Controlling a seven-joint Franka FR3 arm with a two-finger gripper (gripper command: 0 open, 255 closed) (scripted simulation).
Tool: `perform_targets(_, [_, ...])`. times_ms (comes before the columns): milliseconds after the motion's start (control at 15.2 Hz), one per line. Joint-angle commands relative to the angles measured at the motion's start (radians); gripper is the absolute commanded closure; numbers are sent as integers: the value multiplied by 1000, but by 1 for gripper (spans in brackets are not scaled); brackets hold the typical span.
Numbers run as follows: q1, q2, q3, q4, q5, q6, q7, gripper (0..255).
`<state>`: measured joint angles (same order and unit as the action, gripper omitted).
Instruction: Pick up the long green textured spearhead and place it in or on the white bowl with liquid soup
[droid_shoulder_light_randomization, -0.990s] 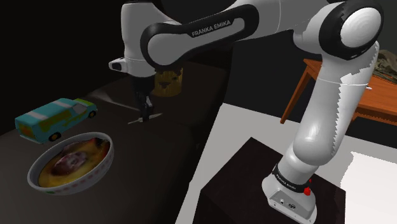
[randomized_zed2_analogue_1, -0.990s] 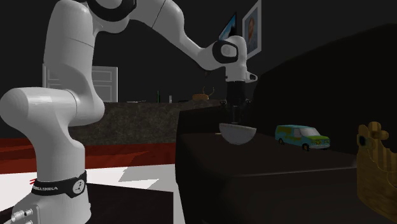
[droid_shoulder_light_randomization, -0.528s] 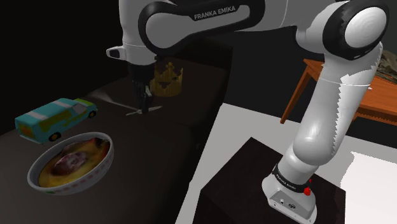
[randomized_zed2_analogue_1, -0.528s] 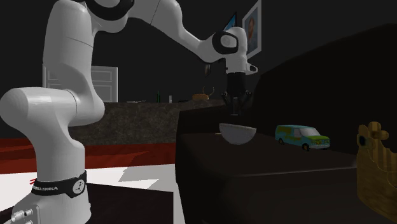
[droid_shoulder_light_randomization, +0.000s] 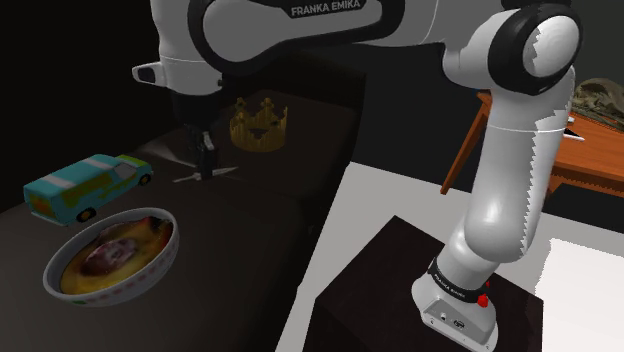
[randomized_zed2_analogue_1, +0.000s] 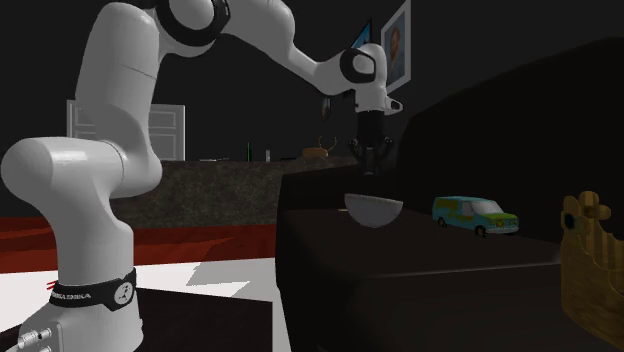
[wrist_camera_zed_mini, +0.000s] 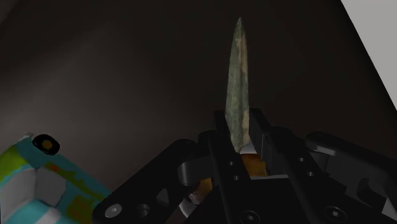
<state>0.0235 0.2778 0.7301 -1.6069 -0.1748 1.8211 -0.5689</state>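
Note:
The long green mottled spearhead (wrist_camera_zed_mini: 237, 76) is clasped between my gripper's (wrist_camera_zed_mini: 238, 126) fingers, its point sticking out past them. In the shoulder view my gripper (droid_shoulder_light_randomization: 205, 170) hangs above the dark tabletop with the spearhead (droid_shoulder_light_randomization: 222, 172) showing as a thin pale sliver lying crosswise in it. The white bowl (droid_shoulder_light_randomization: 160, 262), with yellow soup and a dark red lump in it, stands nearer the front, towards the shoulder view's left. From the second exterior view my gripper (randomized_zed2_analogue_1: 371, 165) is lifted above and beyond the bowl (randomized_zed2_analogue_1: 373, 211).
A teal and green toy van (droid_shoulder_light_randomization: 88, 183) (randomized_zed2_analogue_1: 475, 214) (wrist_camera_zed_mini: 38, 184) is parked beside the bowl. A golden crown (droid_shoulder_light_randomization: 258, 122) (randomized_zed2_analogue_1: 590, 255) stands behind my gripper. A wooden table (droid_shoulder_light_randomization: 590, 150) is at the shoulder view's right. The black stand (droid_shoulder_light_randomization: 400, 290) is below.
My gripper has lifted off the tabletop with the spearhead in it and moved toward the shoulder view's left, away from the crown.

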Motion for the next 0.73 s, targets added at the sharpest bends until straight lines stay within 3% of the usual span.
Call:
perform_targets(0, [68,83,2,110,-55,-48,62,255])
perform_targets(330, [254,273,-21,383,-162,-156,165,255])
perform_targets(528, [395,411,-50,620,-225,-252,198,255])
perform_targets(594, [454,470,-65,729,-247,-296,200,255])
perform_targets(660, [597,619,-106,1031,-296,-418,178,255])
